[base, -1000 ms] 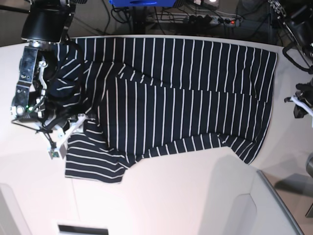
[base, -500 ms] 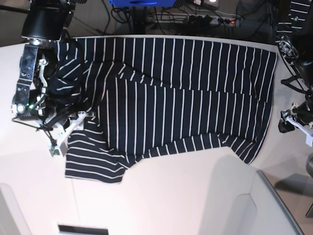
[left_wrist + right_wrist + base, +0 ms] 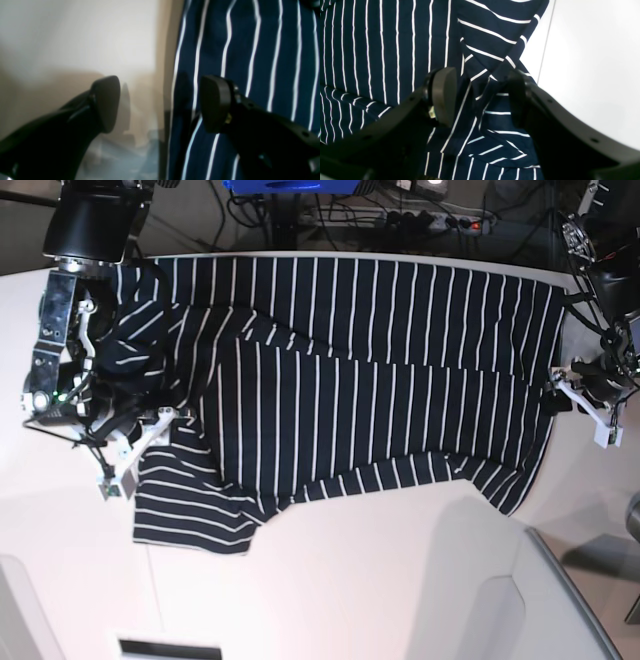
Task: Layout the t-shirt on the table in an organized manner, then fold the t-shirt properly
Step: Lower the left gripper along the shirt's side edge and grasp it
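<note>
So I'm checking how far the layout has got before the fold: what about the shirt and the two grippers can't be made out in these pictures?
- Base view: the t-shirt collar end is hidden behind the right gripper and its arm.
- Left wrist view: blur hides whether the left gripper touches the hem; its fingers stand apart.
- Right wrist view: whether the bunched cloth is pinched is unclear; both fingers show in front of it.

Beyond the worktop's far edge, a dark floor (image 3: 200,225) holds tangled cables (image 3: 345,215), a power strip (image 3: 440,222) and what may be a blue box (image 3: 290,185).
</note>
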